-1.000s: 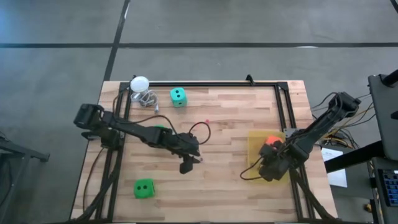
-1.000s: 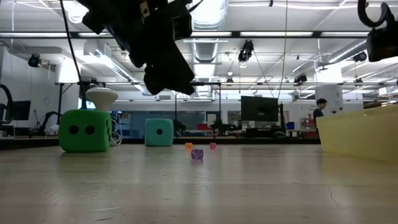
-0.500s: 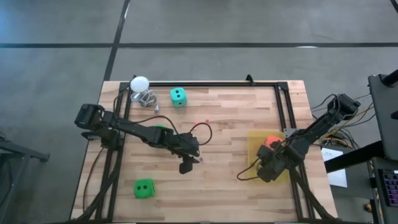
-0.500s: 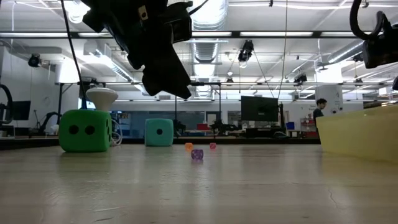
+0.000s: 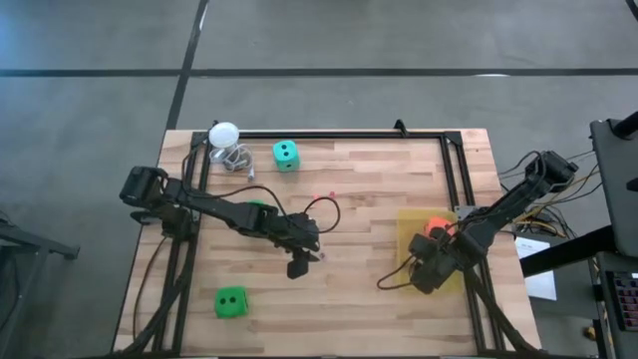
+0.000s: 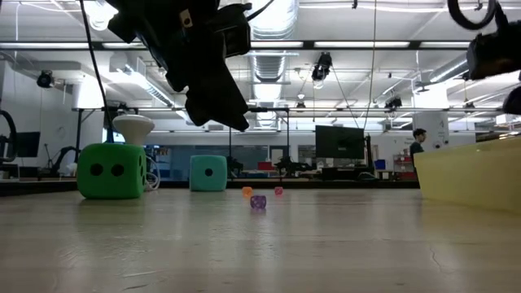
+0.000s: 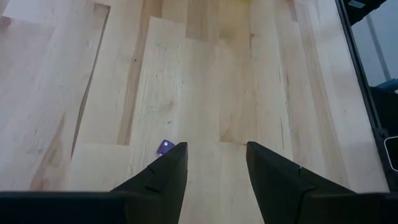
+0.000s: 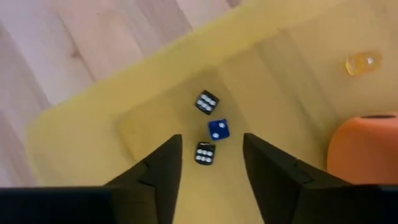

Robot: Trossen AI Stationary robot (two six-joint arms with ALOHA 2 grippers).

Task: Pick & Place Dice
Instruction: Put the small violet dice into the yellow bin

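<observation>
My right gripper (image 5: 426, 273) (image 8: 212, 142) hangs open over the yellow tray (image 5: 408, 221), fingers pointing down. On the tray floor lie two small black dice (image 8: 204, 154), a small blue die (image 8: 218, 129), a small yellow die (image 8: 362, 63) and the big orange-red die (image 5: 436, 227). My left gripper (image 5: 297, 268) (image 7: 214, 163) is open above mid-table, with a tiny purple die (image 7: 165, 147) on the wood just beside one fingertip. A teal die (image 5: 286, 154) rests at the far side and a green die (image 5: 230, 302) near the front left.
A white round-topped device stands with its coiled cable at the far left corner. A second green die (image 5: 257, 206) peeks out from under my left arm. Tiny orange (image 6: 247, 193) and pink dice (image 6: 278, 191) lie mid-table. A black frame (image 5: 457, 170) edges the table.
My right gripper has swung a little toward the table's near left over the tray. My left arm has kept still.
</observation>
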